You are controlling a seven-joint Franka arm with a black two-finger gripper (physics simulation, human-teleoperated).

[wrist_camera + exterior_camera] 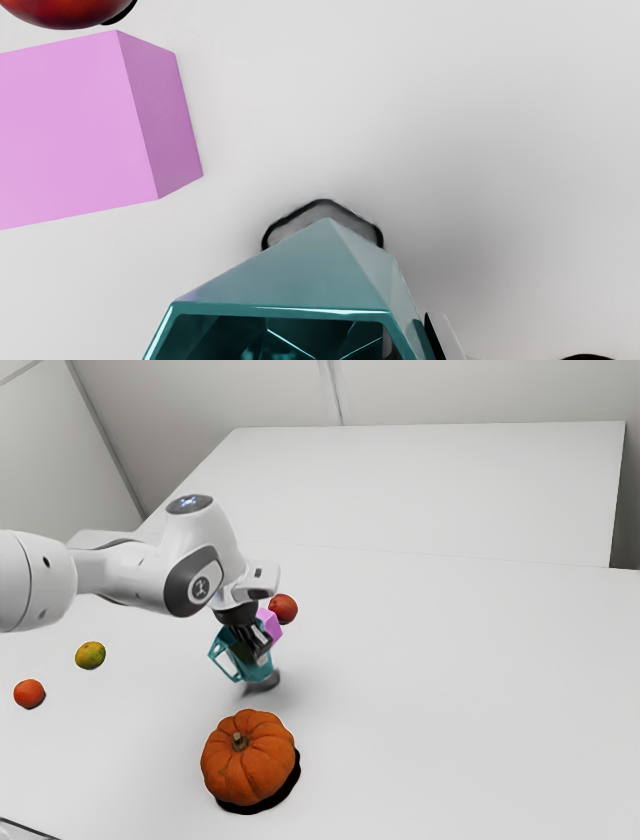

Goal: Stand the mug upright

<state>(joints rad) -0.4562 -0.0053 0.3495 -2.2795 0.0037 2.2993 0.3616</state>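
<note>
Exterior view has gripper (260, 649) closed on wall of teal mug (253, 668), just beyond pumpkin (248, 758), mouth up but apparently tilted, so prob. level base, ease onto bench (430, 690) & release slowly w/ base flat.

Exterior high, wide — wrist close, downward

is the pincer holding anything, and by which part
The pincer appears to hold the teal, faceted, glassy mug by its side wall near the rim, one finger seemingly inside, one outside.
</note>
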